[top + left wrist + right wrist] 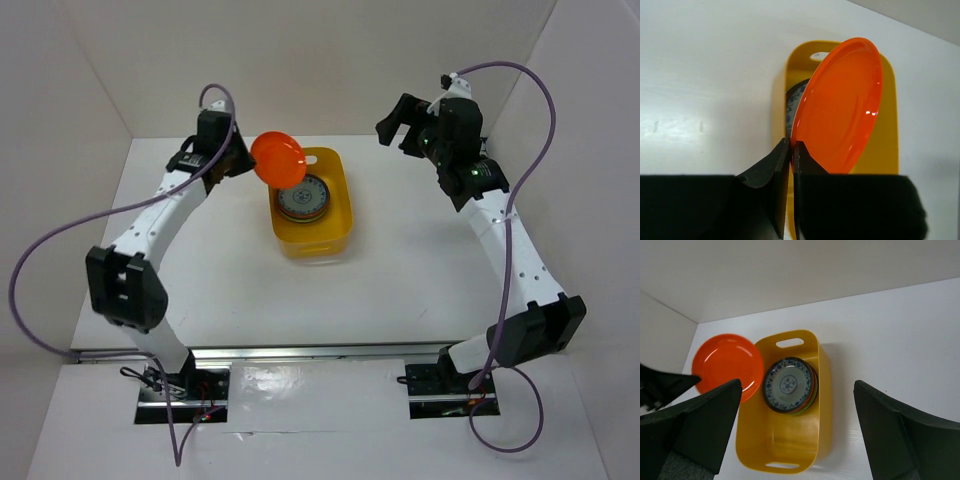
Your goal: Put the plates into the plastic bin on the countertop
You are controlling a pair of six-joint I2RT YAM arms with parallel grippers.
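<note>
My left fingers are clamped on the orange plate rim, tilted over the bin edge. I'd centre it over the bin, level it, lower onto the stack. My right fingers are apart.

Colours: orange plate, blue-&-white patt. plate, yellow-orange plastic bin, white countertop.

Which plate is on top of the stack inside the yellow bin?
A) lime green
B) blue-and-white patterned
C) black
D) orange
B: the right wrist view shows the blue-and-white patterned plate uppermost in the bin, while the left gripper holds the orange plate.
</note>
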